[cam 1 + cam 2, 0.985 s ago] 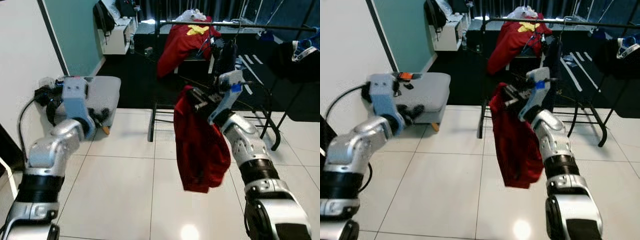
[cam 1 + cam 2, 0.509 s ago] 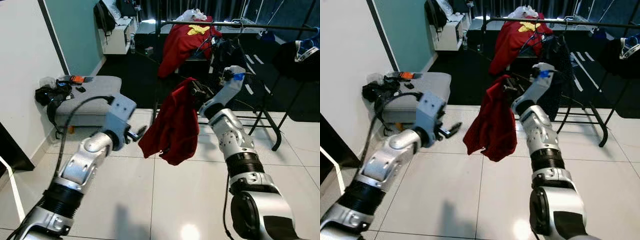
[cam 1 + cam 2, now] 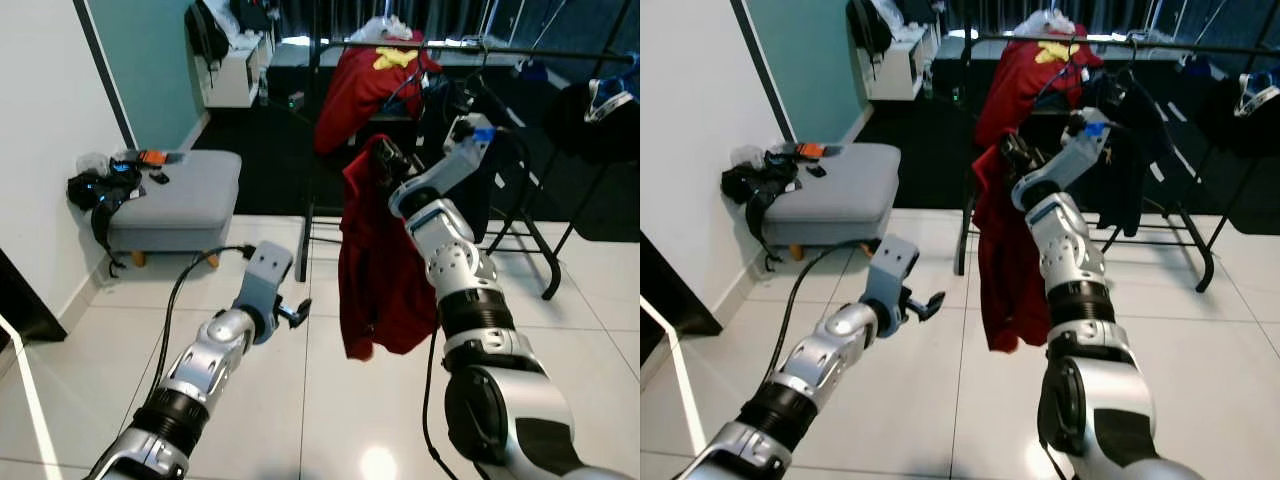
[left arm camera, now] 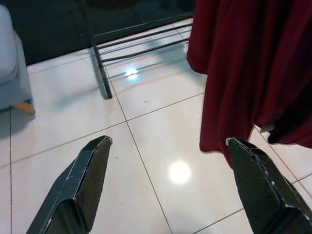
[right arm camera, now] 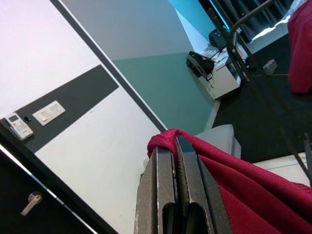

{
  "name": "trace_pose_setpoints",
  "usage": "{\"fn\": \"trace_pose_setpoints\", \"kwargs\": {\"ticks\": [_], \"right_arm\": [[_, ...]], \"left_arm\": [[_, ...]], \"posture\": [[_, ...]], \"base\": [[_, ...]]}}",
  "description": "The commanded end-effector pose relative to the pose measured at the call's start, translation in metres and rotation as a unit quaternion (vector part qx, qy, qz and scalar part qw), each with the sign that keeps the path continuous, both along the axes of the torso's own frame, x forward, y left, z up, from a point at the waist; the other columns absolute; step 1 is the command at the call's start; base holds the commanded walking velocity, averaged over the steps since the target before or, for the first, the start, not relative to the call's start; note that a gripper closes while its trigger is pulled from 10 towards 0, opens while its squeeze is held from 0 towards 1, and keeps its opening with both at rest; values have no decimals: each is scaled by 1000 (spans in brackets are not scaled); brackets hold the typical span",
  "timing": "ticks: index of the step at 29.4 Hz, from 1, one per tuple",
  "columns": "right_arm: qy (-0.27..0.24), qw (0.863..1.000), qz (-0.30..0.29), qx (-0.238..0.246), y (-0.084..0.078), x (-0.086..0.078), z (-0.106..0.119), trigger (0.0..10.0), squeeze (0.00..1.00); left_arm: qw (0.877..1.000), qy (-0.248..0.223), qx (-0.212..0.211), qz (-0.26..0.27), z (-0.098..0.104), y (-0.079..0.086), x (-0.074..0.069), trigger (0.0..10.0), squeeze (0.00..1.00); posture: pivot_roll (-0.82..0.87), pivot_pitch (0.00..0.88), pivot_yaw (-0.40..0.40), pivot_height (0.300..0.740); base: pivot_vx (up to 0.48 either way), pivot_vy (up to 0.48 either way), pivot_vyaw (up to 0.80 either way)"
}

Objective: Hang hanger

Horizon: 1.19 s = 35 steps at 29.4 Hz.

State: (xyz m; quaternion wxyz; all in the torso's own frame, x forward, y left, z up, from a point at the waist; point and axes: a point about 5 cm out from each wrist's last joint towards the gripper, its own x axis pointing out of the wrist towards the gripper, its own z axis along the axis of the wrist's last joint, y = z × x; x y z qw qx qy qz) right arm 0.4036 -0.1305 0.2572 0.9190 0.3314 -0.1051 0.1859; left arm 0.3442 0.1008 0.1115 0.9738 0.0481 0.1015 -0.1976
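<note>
A dark red garment (image 3: pixel 380 270) hangs straight down from my right gripper (image 3: pixel 385 160), which is shut on its bunched top edge (image 5: pixel 168 138). No hanger can be made out inside the cloth. The gripper is held high, just in front of the black clothes rail (image 3: pixel 480 47) and below its bar. My left gripper (image 3: pixel 295 312) is open and low, left of the garment's hem and apart from it. In the left wrist view its fingers (image 4: pixel 92 165) spread wide over the floor tiles, with the garment (image 4: pixel 243 68) beyond.
On the rail hang dark clothes; behind it lies a red shirt (image 3: pixel 365 80) with a yellow print. The rack's black foot bars (image 4: pixel 131 44) lie on the tiles. A grey ottoman (image 3: pixel 185 190) with a black bag (image 3: pixel 95 190) stands at the left wall.
My left arm has swung from beside the ottoman down and in toward the garment. My right arm has kept the garment at about the same height; it swung left, then settled straight.
</note>
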Motion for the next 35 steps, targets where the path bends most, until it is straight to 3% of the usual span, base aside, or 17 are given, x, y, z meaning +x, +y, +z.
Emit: {"fn": "trace_pose_setpoints", "kwargs": {"ticks": [1, 2, 3, 4, 5, 8, 11, 18, 25, 27, 35], "right_arm": [[-18, 1000, 19, 15, 9, -2, 12, 0, 0], [-18, 1000, 19, 15, 9, -2, 12, 0, 0], [-20, 999, 30, 18, 14, -4, 14, 0, 0], [-20, 999, 30, 18, 14, -4, 14, 0, 0], [-21, 999, 39, 19, 20, -5, 15, 0, 0], [-16, 998, 52, 28, 28, -7, 15, 0, 0], [-12, 998, 59, 28, 32, -8, 13, 0, 0], [0, 992, 113, -65, 49, -14, -8, 0, 0], [5, 988, 136, -71, 57, -21, -13, 0, 0], [1, 981, 176, -76, 67, -28, -12, 0, 0], [-4, 972, 221, -82, 78, -38, -11, 0, 0]], "left_arm": [[999, 8, -35, -5, -3, -4, -1, 10000, 129], [999, 8, -35, -5, -3, -4, -1, 10000, 129], [997, 16, -69, -20, -6, -9, -3, 10000, 0], [997, 16, -69, -20, -6, -9, -3, 10000, 0], [994, 24, -105, -36, -8, -16, -6, 10000, 0], [988, 30, -141, -48, -14, -26, -9, 10000, 0], [989, 27, -139, -43, -17, -29, -9, 10000, 0], [994, 19, -108, 2, -25, -27, -6, 10000, 0], [994, 20, -74, 74, -38, -2, -6, 10000, 0], [994, 24, -49, 99, -47, 10, -9, 10000, 0], [994, 43, -48, 86, -58, 10, -14, 10000, 0]], "posture": [[82, 46, -2, 740], [82, 46, -2, 740], [80, 47, -1, 740], [80, 47, -1, 740], [79, 49, -1, 740], [75, 54, -4, 740], [72, 53, -3, 740], [74, 60, -3, 740], [77, 72, -5, 740], [76, 73, -6, 740], [77, 75, -7, 740]], "base": [[0, 0, 0], [0, 0, 0], [0, 0, 0], [0, 0, 0], [0, 0, 0], [0, 0, 0], [0, 0, 0], [0, 0, 0], [0, 0, 0], [0, 0, 0], [0, 0, 0]]}}
